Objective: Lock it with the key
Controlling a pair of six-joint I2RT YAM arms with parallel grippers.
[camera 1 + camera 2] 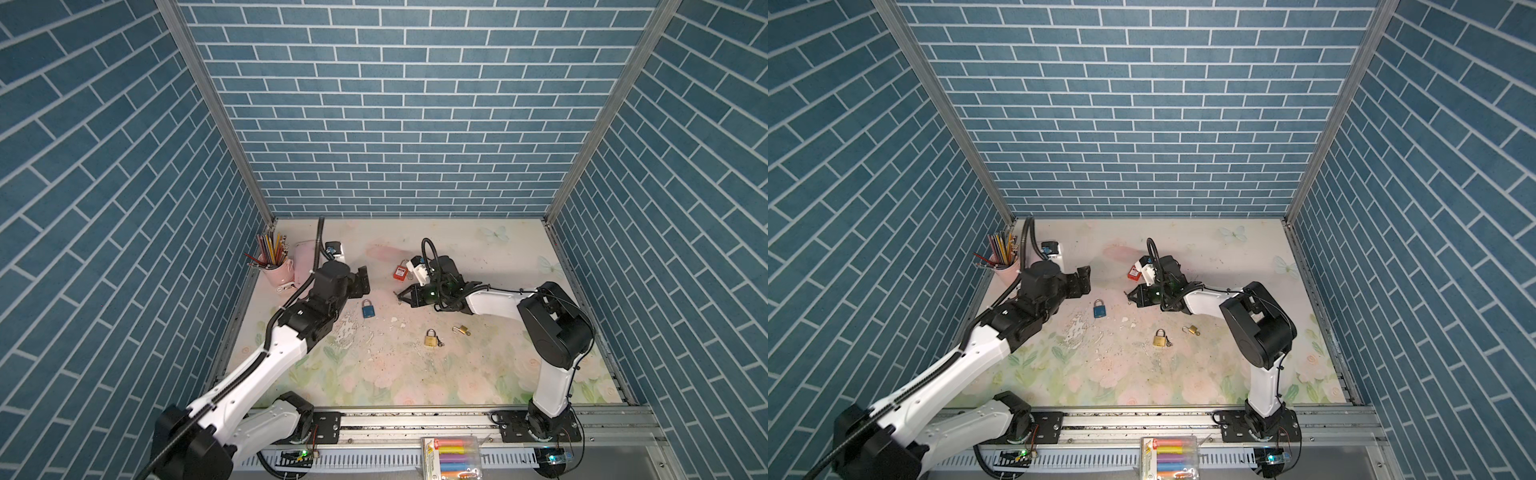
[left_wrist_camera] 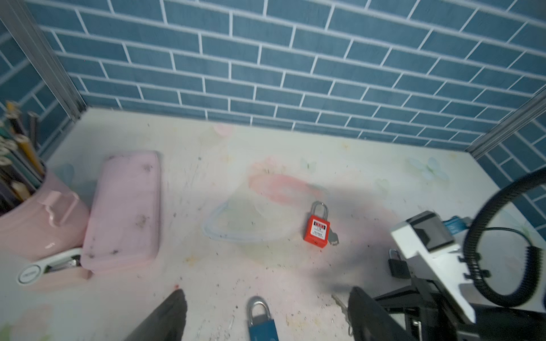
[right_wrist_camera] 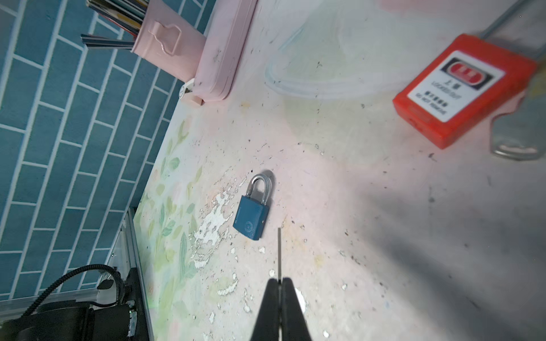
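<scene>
Your left gripper [image 1: 361, 281] hangs with its jaws spread wide and empty, just behind the blue padlock [image 1: 368, 309]. That padlock lies flat mid-table, shackle toward the back wall. The right gripper [image 3: 279, 280] is clamped on the key [image 3: 279, 254], blade aimed at the padlock with a small gap.

The table [image 1: 478, 374] is open toward the front edge. 2 brass padlocks sit right of centre. The pencil cup [image 1: 277, 268] and pink case [image 2: 124, 209] crowd the far-left corner.

The red padlock [image 3: 461, 88] label reads "LOCKED OUT", "DO NOT REMOVE".
</scene>
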